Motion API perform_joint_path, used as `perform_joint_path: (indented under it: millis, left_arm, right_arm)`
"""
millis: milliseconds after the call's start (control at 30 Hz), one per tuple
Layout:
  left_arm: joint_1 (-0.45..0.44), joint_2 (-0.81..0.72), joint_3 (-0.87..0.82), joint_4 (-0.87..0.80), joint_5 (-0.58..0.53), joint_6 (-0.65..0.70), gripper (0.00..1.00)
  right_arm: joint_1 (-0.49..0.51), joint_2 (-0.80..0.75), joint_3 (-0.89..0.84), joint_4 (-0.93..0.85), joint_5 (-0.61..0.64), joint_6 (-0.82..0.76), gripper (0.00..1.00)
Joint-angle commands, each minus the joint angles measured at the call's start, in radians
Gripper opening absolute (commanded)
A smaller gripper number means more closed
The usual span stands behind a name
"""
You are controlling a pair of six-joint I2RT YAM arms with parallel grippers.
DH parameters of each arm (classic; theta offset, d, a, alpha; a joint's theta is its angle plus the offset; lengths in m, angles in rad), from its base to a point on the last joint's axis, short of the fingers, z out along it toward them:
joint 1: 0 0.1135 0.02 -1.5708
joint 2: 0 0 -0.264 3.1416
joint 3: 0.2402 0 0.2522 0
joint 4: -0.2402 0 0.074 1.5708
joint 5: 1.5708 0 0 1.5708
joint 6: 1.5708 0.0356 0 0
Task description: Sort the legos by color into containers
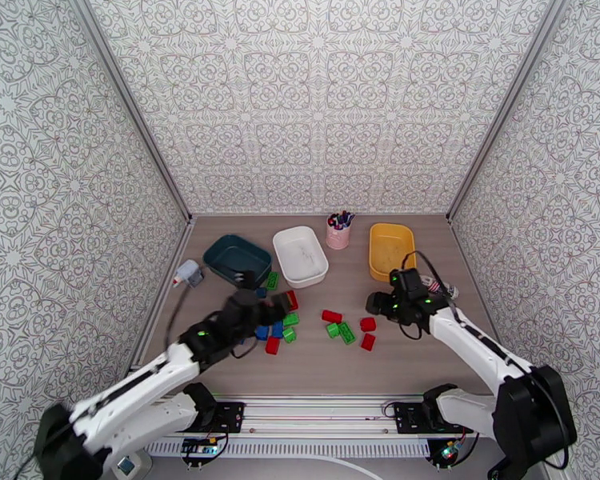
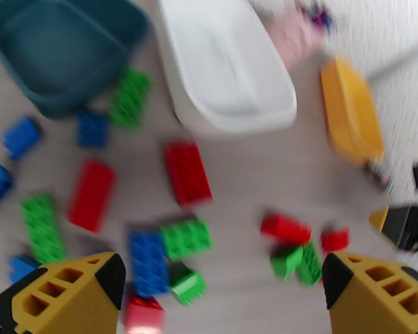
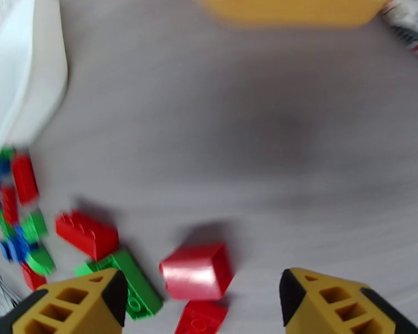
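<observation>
Left claw (image 2: 220, 282): jaws fully apart, empty, above red, green and blue studded plastic bricks (image 1: 346, 333) scattered on the surface (image 1: 428, 358).

Right claw (image 3: 203, 293): jaws apart, gripping nothing; one red brick (image 3: 197, 271) lies just ahead.

Dark teal plastic tub (image 1: 212, 254), white plastic tub (image 1: 300, 231) and yellow plastic tub (image 1: 373, 250) stand behind the bricks.

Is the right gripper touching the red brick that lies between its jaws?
Apart. The right wrist view shows the red brick lying on the table with a clear gap to each open jaw of the right gripper.
</observation>
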Motion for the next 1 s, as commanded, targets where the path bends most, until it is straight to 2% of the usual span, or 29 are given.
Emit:
perform_joint_path:
  millis: [0, 133, 333, 567, 833, 900, 967]
  left_arm:
    - [-0.059, 0.098, 0.076, 0.073, -0.078, -0.051, 0.99]
    - [-0.097, 0.191, 0.112, 0.11, -0.074, -0.066, 0.99]
    - [-0.104, 0.208, 0.093, 0.145, -0.064, -0.091, 0.99]
    - [-0.104, 0.184, 0.055, 0.15, -0.079, -0.114, 0.99]
    - [-0.104, 0.206, 0.061, 0.163, -0.066, -0.112, 0.99]
    - [-0.104, 0.213, 0.06, 0.174, -0.059, -0.113, 0.99]
    - [-0.104, 0.221, 0.062, 0.182, -0.048, -0.112, 0.99]
  right_arm:
    - [0.041, 0.055, 0.027, -0.057, 0.021, -0.004, 0.77]
    - [0.094, 0.14, 0.054, -0.071, 0.038, -0.028, 0.78]
    - [0.135, 0.234, 0.099, -0.083, 0.103, -0.03, 0.78]
    - [0.141, 0.293, 0.153, -0.101, 0.159, -0.046, 0.67]
    - [0.142, 0.323, 0.165, -0.103, 0.135, -0.057, 0.52]
    - [0.141, 0.32, 0.159, -0.104, 0.129, -0.057, 0.5]
    - [0.141, 0.321, 0.155, -0.106, 0.125, -0.055, 0.55]
